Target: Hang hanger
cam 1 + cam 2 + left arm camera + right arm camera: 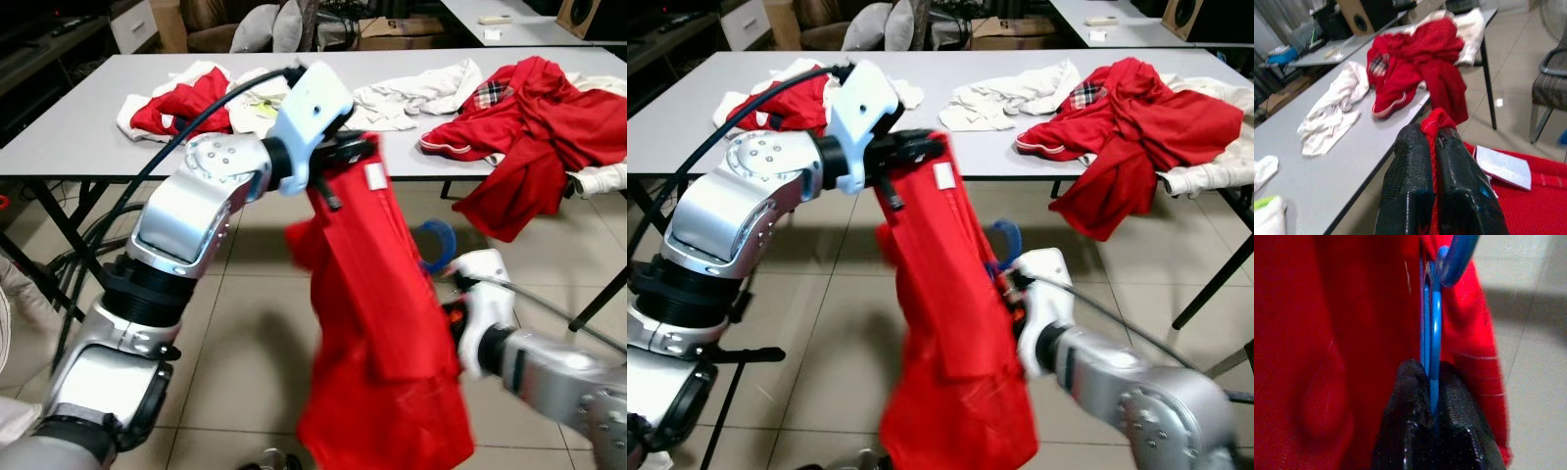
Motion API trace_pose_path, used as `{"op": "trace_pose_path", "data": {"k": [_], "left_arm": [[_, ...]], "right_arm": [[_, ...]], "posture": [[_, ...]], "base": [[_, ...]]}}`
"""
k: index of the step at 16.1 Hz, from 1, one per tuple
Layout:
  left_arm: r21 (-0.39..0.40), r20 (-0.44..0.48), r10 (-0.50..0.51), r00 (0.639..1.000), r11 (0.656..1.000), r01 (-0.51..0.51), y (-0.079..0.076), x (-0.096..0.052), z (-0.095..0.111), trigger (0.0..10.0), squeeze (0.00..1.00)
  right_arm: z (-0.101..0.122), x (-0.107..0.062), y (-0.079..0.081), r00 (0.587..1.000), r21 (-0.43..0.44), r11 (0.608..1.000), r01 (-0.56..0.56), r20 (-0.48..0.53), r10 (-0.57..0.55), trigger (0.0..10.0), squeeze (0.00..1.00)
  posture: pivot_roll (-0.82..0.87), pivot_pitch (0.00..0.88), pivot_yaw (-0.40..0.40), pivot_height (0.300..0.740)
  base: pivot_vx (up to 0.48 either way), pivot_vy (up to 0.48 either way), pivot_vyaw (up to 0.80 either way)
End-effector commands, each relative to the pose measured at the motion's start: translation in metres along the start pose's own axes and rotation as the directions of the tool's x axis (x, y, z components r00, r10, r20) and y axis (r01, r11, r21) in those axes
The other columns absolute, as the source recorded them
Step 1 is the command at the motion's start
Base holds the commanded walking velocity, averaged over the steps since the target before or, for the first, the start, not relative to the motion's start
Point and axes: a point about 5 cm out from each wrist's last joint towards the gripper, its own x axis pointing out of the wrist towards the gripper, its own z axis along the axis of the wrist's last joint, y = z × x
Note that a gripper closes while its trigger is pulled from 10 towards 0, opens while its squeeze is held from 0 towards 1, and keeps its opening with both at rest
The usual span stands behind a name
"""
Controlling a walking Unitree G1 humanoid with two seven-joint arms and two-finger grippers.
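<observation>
While each claw grips, one garment (377,333) (red); one hanger (1433,328).

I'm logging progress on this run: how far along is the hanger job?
Done: the left gripper has pinched the red garment and holds it up in front of the table. In hand: the right gripper grips the blue hanger against the cloth. Left: the hanger is not visibly inside the garment, and nothing has been hung.

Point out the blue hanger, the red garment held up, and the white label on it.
blue hanger (1435,323), right wrist view, its wire above the fingers.
red garment (382,343), left eye view, mid hanging cloth.
white label (1503,167), left wrist view, label's middle.
</observation>
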Motion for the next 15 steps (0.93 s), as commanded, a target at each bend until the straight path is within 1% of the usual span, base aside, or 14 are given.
{"op": "trace_pose_path", "data": {"k": [1,2,3,15], "left_arm": [[0.032,-0.009,0.054,0.999,0.998,-0.054,0.008,-0.005,0.002,0.0,0.00],[0.023,0.000,0.007,1.000,1.000,-0.007,0.003,-0.004,0.000,0.0,0.00],[0.012,0.009,-0.003,1.000,1.000,0.003,0.001,-0.004,0.001,0.0,0.00],[0.012,0.009,-0.003,1.000,1.000,0.003,0.001,-0.004,0.001,0.0,0.00]], "right_arm": [[0.003,-0.004,-0.001,1.000,-0.028,0.999,0.020,0.002,-0.020,10.0,0.00],[0.008,-0.002,-0.010,0.996,0.048,0.997,0.063,0.067,-0.066,10.0,0.00],[0.005,-0.002,-0.021,0.984,-0.064,0.982,0.177,0.018,-0.176,10.0,0.00],[0.005,-0.002,-0.021,0.984,-0.064,0.982,0.177,0.018,-0.176,10.0,0.00]], "posture": [[-0.10,0.000,0.081,0.740],[-0.11,0.000,0.088,0.740],[-0.11,0.000,0.088,0.740],[-0.11,0.000,0.088,0.740]], "base": [[0.000,0.000,0.00],[0.000,0.000,0.00],[0.000,0.000,0.00],[0.000,0.000,0.00]]}}
